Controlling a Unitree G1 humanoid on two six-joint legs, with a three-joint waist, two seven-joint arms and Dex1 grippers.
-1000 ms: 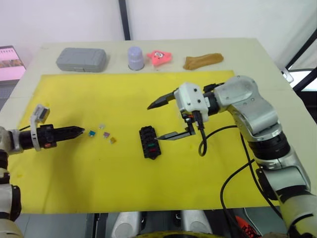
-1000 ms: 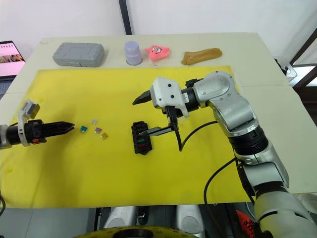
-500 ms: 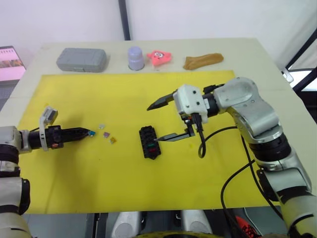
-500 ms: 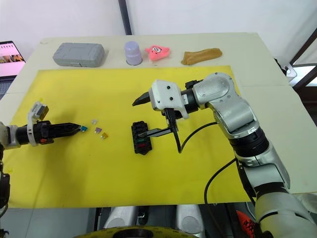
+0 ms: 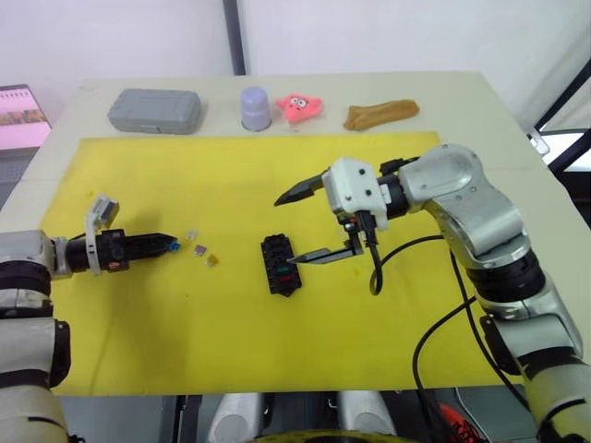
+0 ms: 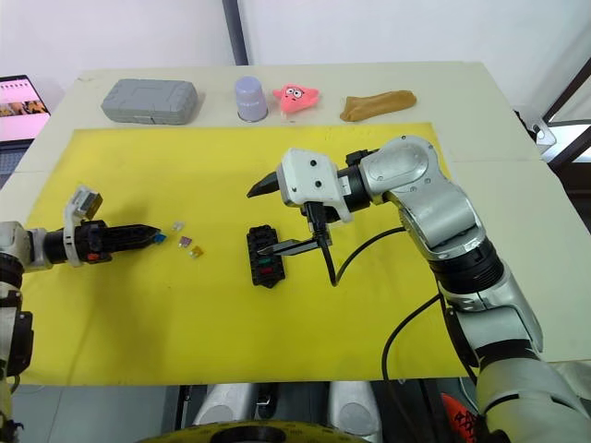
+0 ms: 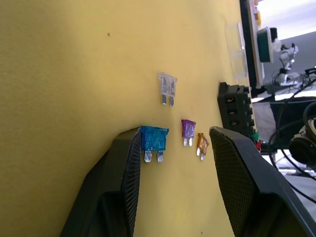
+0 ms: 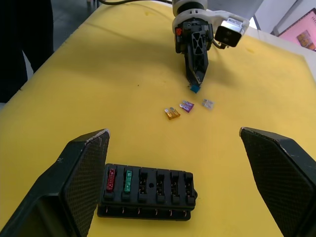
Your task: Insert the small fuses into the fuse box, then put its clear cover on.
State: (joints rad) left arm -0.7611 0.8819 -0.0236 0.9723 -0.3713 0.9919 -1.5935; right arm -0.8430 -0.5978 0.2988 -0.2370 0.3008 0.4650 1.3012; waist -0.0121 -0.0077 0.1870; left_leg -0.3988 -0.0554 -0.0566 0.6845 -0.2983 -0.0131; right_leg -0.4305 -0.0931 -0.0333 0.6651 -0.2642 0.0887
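Blue fuse [image 7: 154, 139] — against one left finger [image 7: 129, 163]

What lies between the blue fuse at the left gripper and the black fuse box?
Purple fuse and orange fuse lie between blue fuse and fuse box, seen in the right wrist view.

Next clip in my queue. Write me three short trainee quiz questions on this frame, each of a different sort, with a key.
1. True or false: the small black rectangular fuse box already holds a red fuse and a green fuse.
2. Multiple choice: which tiny translucent plastic fuse lies between the left gripper's open fingers, touching one of them? A) orange fuse B) blue fuse C) purple fuse
3. Fill in: the right gripper hangs wide ____ over the fuse box.

Key
1. True; they sit side by side at one end of a row.
2. B, the blue fuse. The purple fuse, orange fuse and clear-grey fuse lie loose on the yellow mat.
3. open
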